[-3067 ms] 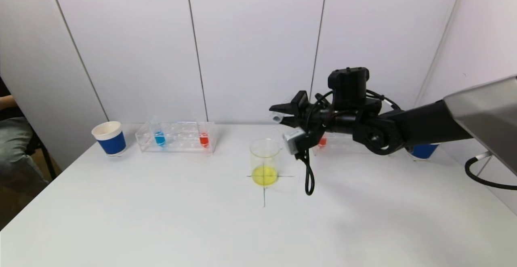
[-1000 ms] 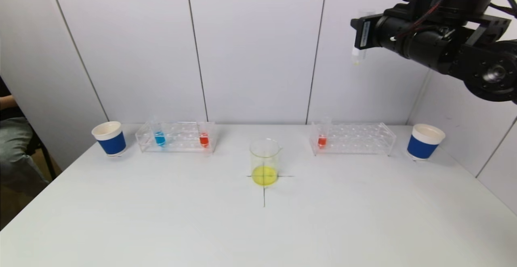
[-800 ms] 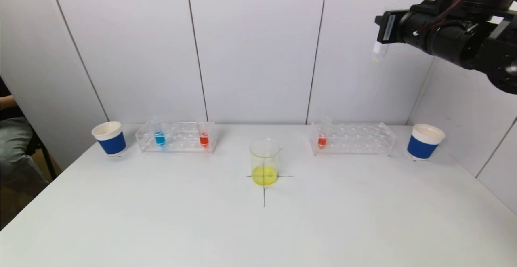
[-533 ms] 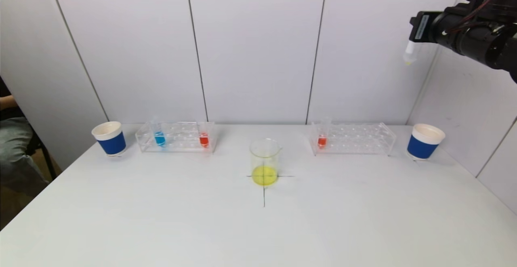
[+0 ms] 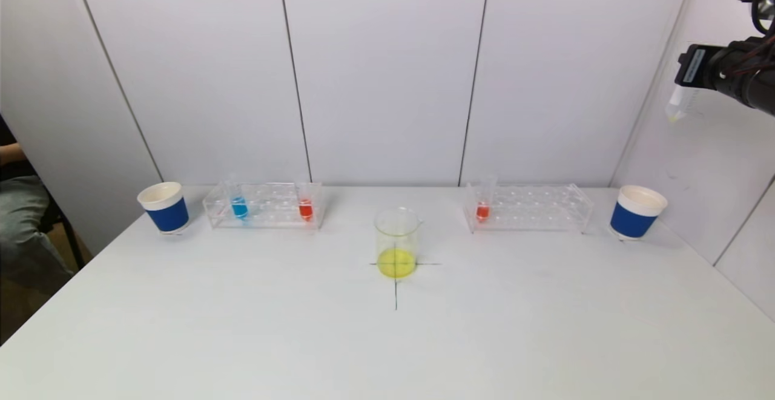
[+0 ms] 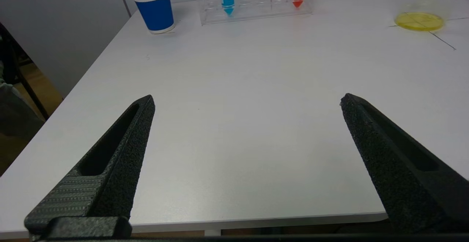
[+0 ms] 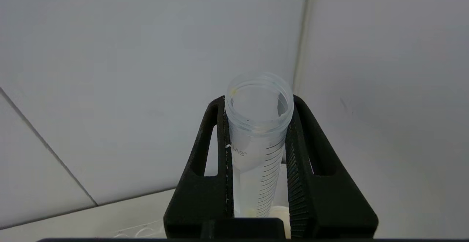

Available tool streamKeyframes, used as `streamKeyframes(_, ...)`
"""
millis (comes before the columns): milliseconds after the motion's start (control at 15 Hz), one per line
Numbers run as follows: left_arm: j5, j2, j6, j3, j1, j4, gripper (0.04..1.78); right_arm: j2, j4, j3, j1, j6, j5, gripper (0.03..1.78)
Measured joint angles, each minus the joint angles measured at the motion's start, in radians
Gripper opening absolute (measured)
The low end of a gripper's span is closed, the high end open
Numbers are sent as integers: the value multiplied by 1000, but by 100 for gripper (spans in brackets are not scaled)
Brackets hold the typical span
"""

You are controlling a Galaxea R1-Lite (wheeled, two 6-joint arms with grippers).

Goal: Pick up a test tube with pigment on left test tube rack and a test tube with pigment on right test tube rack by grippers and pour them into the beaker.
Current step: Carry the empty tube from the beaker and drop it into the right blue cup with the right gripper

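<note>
The beaker (image 5: 397,239) stands at the table's centre cross with yellow liquid in its bottom. The left test tube rack (image 5: 264,205) holds a blue tube (image 5: 239,206) and a red tube (image 5: 306,208). A red tube (image 5: 482,209) stands in the right test tube rack (image 5: 527,207). My right gripper (image 5: 687,85) hangs high at the far right, shut on a nearly empty clear test tube (image 7: 258,125) with a yellow trace at its tip (image 5: 676,108). My left gripper (image 6: 247,99) is open and empty, low over the table's near left edge.
A blue paper cup (image 5: 164,207) stands left of the left rack, and another blue paper cup (image 5: 636,212) right of the right rack, below my raised right arm. White wall panels close off the back and the right side.
My right arm has left the beaker, risen, and swung rightward with the emptied tube, from above the right rack to above the right cup. The left gripper stays open.
</note>
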Motion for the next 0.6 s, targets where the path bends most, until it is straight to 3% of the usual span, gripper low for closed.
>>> streamKeyframes(200, 0, 0, 0, 0, 0, 0, 177, 32, -24, 15, -48, 12, 6, 47)
streamKeyframes(600, 0, 0, 0, 0, 0, 0, 177, 135, -250, 108, -65, 19, 17, 47)
